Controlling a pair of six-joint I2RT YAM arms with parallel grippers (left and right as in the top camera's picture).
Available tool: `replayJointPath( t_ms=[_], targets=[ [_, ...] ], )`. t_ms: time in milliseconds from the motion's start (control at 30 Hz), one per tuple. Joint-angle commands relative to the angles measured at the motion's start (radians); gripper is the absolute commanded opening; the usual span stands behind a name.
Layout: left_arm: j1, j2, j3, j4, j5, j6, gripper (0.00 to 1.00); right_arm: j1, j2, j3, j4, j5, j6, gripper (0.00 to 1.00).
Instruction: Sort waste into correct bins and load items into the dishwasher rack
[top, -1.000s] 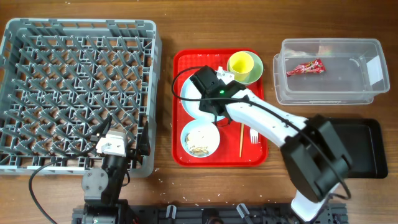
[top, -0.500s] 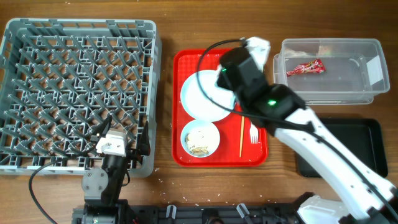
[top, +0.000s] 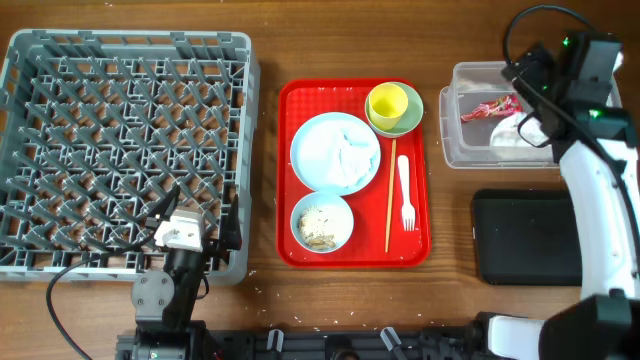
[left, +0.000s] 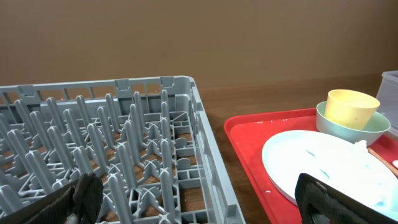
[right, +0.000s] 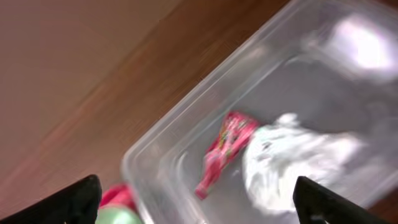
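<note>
My right gripper (top: 527, 90) (right: 199, 202) hangs open over the clear tub (top: 470, 70) (right: 161, 143). In the tub lie the crumpled white napkin (top: 508, 132) (right: 292, 155) and the red wrapper (top: 490, 108) (right: 224, 152). On the red tray (top: 300, 100) are the pale blue plate (top: 320, 145) (left: 311, 162) with a whitish crumpled patch, a yellow cup (top: 388, 101) in the green bowl (top: 410, 118), a whitish bowl (top: 297, 222) with rice scraps (top: 322, 235), chopsticks (top: 389, 200) and a fork (top: 405, 195). My left gripper (top: 190, 232) (left: 208, 199) rests open at the grey rack's (top: 130, 40) front right corner.
A flat black tray (top: 525, 235) lies in front of the clear tub, under the right arm's white link. The rack's pegs (left: 137, 130) stand directly ahead of the left fingers, with bare wood between the rack and the red tray.
The right arm swung from the plate on the red tray to above the clear tub. Its jaws opened and the napkin now lies in the tub. The left arm stayed still.
</note>
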Motion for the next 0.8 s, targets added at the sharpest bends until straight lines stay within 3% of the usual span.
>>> replayJointPath(
  t_ms=[0, 100, 300, 433, 533, 633, 767],
  targets=[
    [-0.004, -0.007, -0.005, -0.003, 0.009, 0.013, 1.0, 0.008, -0.005, 0.006, 0.034, -0.381, -0.115, 1.0],
    [-0.004, -0.007, -0.005, -0.003, 0.009, 0.013, 1.0, 0.095, -0.043, 0.006, 0.044, -0.575, -0.189, 0.97],
    [-0.004, -0.007, -0.005, -0.003, 0.009, 0.013, 1.0, 0.423, -0.031, -0.01, -0.035, -0.482, -0.21, 0.97],
    [-0.004, -0.007, -0.005, -0.003, 0.009, 0.013, 1.0, 0.644, 0.066, -0.054, -0.045, -0.234, -0.003, 0.97],
    [-0.004, -0.007, -0.006, -0.003, 0.009, 0.013, 1.0, 0.758, 0.2, -0.055, -0.034, -0.086, 0.188, 0.9],
    [-0.004, -0.007, -0.006, -0.003, 0.009, 0.013, 1.0, 0.797, 0.336, -0.055, -0.015, -0.01, 0.308, 0.77],
    [-0.004, -0.007, -0.005, -0.003, 0.009, 0.013, 1.0, 0.795, 0.432, -0.055, 0.008, 0.042, 0.313, 0.77]
  ],
)
